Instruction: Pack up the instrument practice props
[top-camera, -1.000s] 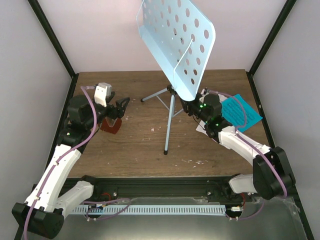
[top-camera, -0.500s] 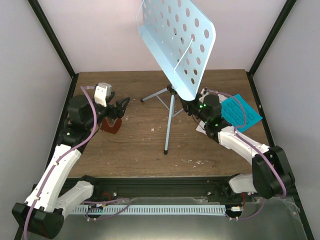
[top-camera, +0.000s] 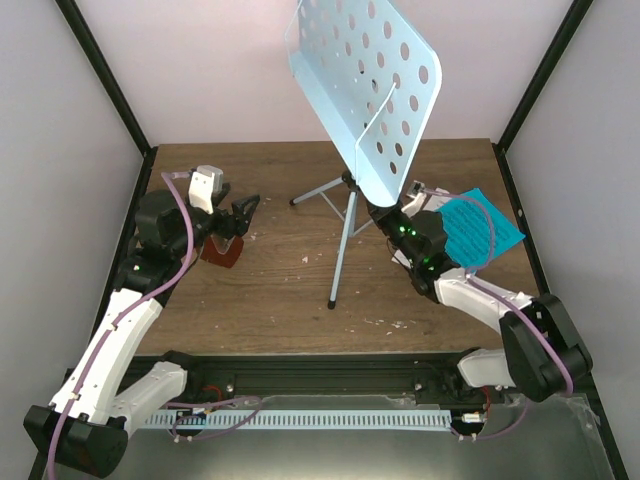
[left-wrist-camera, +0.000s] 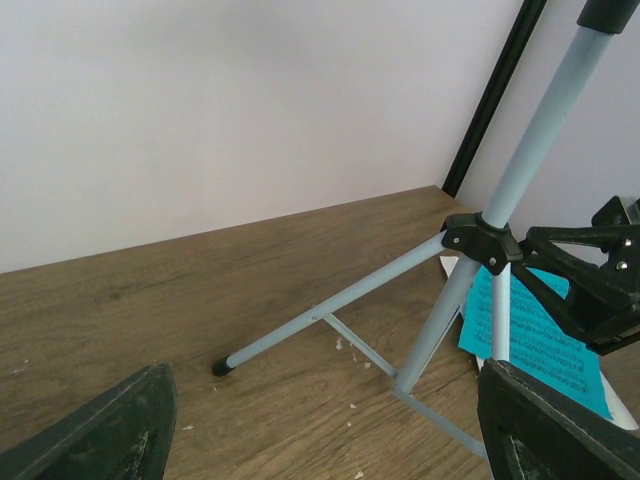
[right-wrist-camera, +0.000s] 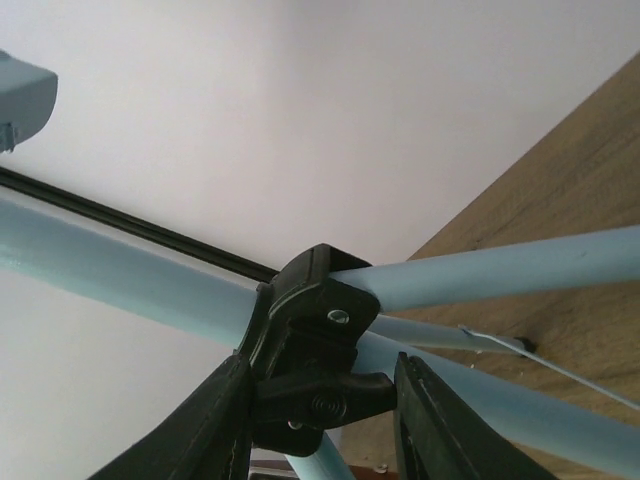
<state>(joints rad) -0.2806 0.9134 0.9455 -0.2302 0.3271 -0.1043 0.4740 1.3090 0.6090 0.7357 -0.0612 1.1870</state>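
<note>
Right gripper (right-wrist-camera: 322, 405) clamps the stand (top-camera: 365, 90) by the hub (right-wrist-camera: 310, 350) between its jaws, likely to control folding; left gripper (left-wrist-camera: 330, 430) gapes empty, legs (left-wrist-camera: 330, 312) ahead of its jaws.

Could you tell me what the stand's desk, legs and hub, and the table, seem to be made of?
Desk: probably painted sheet metal; thin, pale blue, punched round holes.
Legs: slim tubes, likely coated metal; smooth satin sheen.
Hub: black, looks moulded plastic.
Table: matte wood grain, possibly laminate.
</note>
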